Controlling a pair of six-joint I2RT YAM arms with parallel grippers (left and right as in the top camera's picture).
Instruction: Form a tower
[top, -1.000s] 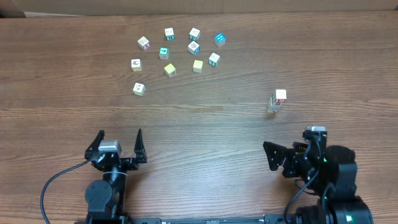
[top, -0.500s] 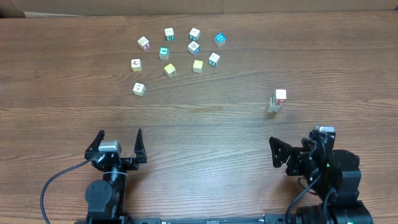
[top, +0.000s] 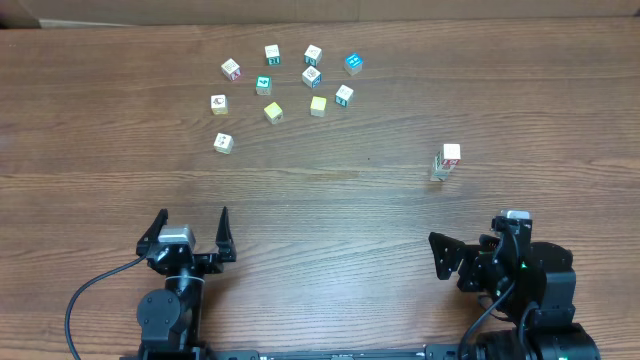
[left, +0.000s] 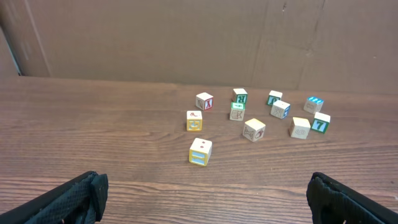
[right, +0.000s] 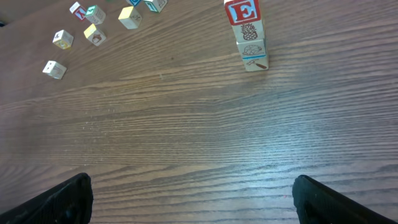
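The tower (top: 446, 162) is a narrow column of four pale wooden cubes at the right of the table. In the right wrist view the tower (right: 247, 34) stands upright and alone, and its top cube is white with a red E. My right gripper (top: 472, 255) sits near the front edge, well short of the tower. It is open, with only bare wood between its fingers (right: 68, 199). My left gripper (top: 192, 222) rests at the front left. It too is open and empty, and its fingertips (left: 81, 196) are spread wide.
Several loose cubes (top: 290, 80) lie scattered at the back left, also visible in the left wrist view as loose cubes (left: 255, 118). One single cube (top: 223, 143) lies nearest the left arm. A brown cardboard wall (left: 186, 37) runs behind the table.
My right arm has shifted slightly right and back toward the near edge, with its jaws still wide. The left arm, the tower and the loose cubes have not moved.
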